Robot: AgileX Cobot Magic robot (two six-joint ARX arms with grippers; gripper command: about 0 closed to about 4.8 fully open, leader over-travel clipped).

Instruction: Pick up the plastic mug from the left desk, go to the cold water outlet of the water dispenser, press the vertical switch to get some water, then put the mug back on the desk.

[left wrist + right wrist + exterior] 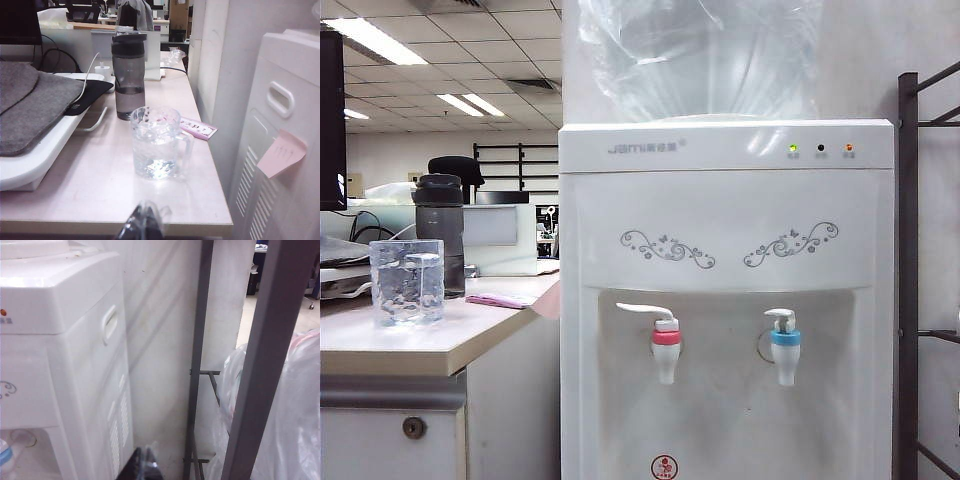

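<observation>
So the clear, crinkly-walled plastic mug (407, 281) with a side handle is sitting upright on the cream-beige topped desk (430, 345), near its front edge, and there's already some water in the bottom. Right behind it stands a taller smoky-grey bottle with a black lid (440, 232), close to the mug, though I can't tell if they touch. A pink slip of paper (198, 128) lies flat on the desk beside the mug, toward the dispenser side.

The tall white boxy water dispenser with grey floral swirls (725, 300) stands right next to the desk, big clear bottle on top. In its recess, the white tap with the light-blue collar (785, 346) is on the right in the exterior view with its short curled white lever (781, 318) upright; the red-collared tap with the long flat lever (664, 343) is on the left. A pale pink sticky note (281, 154) is stuck to the dispenser's side panel.

The left end effector (142, 225) hangs just off the desk's front edge, in line with the mug but well apart from it, jaws closed on nothing. The right end effector (140, 465) is over by the dispenser's other side, near a dark metal rack (262, 355); only its dark tip shows, but it's closed.
</observation>
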